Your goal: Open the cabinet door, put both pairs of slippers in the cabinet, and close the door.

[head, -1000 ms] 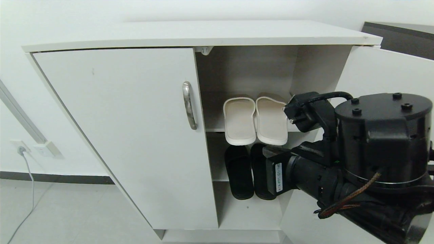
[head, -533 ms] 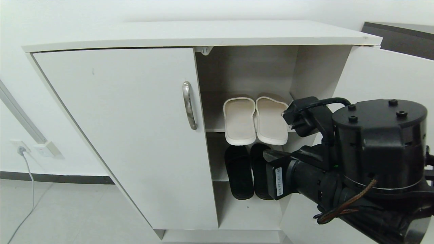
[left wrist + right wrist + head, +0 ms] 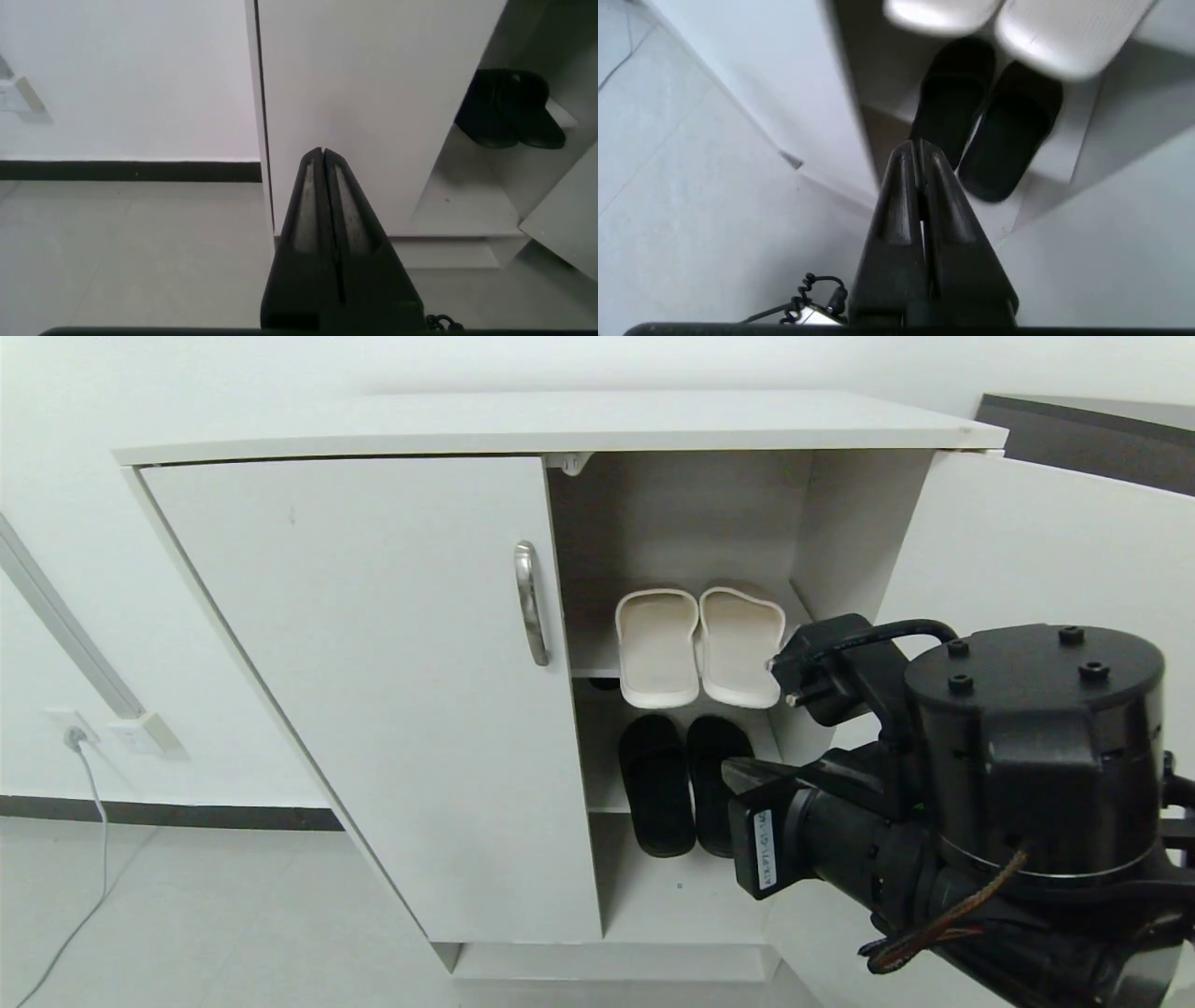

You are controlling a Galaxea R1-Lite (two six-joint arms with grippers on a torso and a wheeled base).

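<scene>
Two white slippers (image 3: 658, 649), two black slippers (image 3: 656, 784) shelved — left gripper (image 3: 322, 157), right gripper (image 3: 920, 149): fingers (image 3: 306, 201) together.

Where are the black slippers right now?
In the head view, the black slippers lie side by side inside the cabinet's open right half, on the shelf just below the white slippers, right of the closed door.

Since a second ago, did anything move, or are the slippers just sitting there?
The whole head view shifted and the cabinet looks a bit farther off, so the camera drew back, not the furniture. The right arm sank slightly. Nothing was grabbed or let go. The white slippers and black slippers stayed on their shelves, the right door stayed open, the left door shut.
</scene>
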